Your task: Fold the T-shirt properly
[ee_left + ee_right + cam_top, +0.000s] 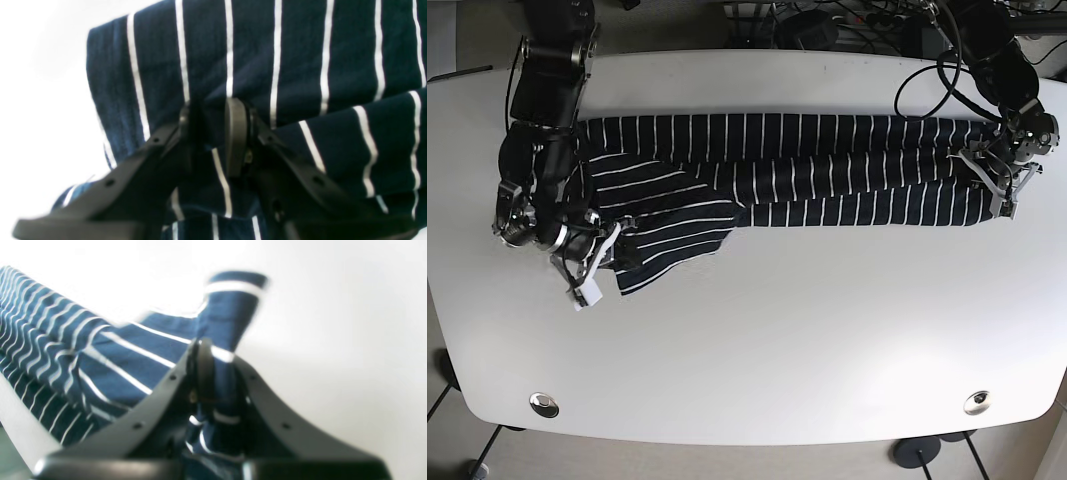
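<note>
The shirt (807,175) lies as a long, narrow, navy band with white stripes across the far half of the table (757,350), running nearly from one side edge to the other. Its far long edge sits close to the table's far rim; its near long edge is straight on the base view's right and breaks into a loose flap (667,235) on that view's left, where the cloth spreads toward the near side and the stripes run at a slant. The whole near half of the table is bare white surface, and narrow bare strips remain beyond each end of the shirt.

There is one shirt, two arms and two grippers. The left gripper (208,133) sits at the shirt's end on the base view's right, its fingers (235,133) pinched on a fold of striped cloth. The right gripper (213,373) is at the flap's outer corner, its fingers (203,370) clamped on a bunched piece of cloth that stands up between them.

Two round metal fittings (545,404) sit in the near corners of the table. Cables (847,20) lie behind the far rim, and chair bases show below the near edge
</note>
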Controlling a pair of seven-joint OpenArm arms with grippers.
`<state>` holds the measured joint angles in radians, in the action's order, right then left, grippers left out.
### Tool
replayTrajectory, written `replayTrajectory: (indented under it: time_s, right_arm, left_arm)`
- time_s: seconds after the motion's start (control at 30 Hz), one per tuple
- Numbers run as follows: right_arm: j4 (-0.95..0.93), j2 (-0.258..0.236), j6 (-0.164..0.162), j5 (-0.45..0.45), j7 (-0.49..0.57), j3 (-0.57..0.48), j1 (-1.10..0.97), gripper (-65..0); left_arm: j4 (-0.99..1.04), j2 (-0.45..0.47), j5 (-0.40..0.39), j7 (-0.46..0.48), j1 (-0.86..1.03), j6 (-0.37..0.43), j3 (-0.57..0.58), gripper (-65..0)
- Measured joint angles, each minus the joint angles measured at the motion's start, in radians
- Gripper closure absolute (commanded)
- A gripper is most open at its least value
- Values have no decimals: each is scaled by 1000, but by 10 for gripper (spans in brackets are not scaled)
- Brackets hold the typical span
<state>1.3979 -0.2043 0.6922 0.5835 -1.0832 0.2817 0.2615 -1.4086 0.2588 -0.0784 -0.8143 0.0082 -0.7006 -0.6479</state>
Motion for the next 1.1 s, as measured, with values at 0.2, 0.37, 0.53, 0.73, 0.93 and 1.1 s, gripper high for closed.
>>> replayTrajectory:
  time_s: [0.2, 0.37, 0.53, 0.73, 0.93, 1.1]
  right_arm:
    - [411, 85, 0, -3, -237, 176, -212, -13]
    - [409, 93, 0, -10, -172, 201, -342, -21]
    - [291, 20, 3, -4, -94, 251, -399, -182]
    - [490, 3, 3, 9, -98, 391, -472, -539]
    - [551, 29, 4, 229, -102, 192, -503, -431]
    - [452, 108, 4, -23, -69, 55, -489, -182]
  left_arm:
    - [1, 0, 0, 0, 0, 0, -1, -119]
    - [1, 0, 0, 0, 0, 0, -1, -119]
    - [0, 3, -6, 19, 18, 0, -1, -119]
    - [-2, 3, -8, 16, 19, 0, -1, -119]
    - [-2, 3, -8, 16, 19, 0, -1, -119]
    - [-2, 3, -8, 17, 19, 0, -1, -119]
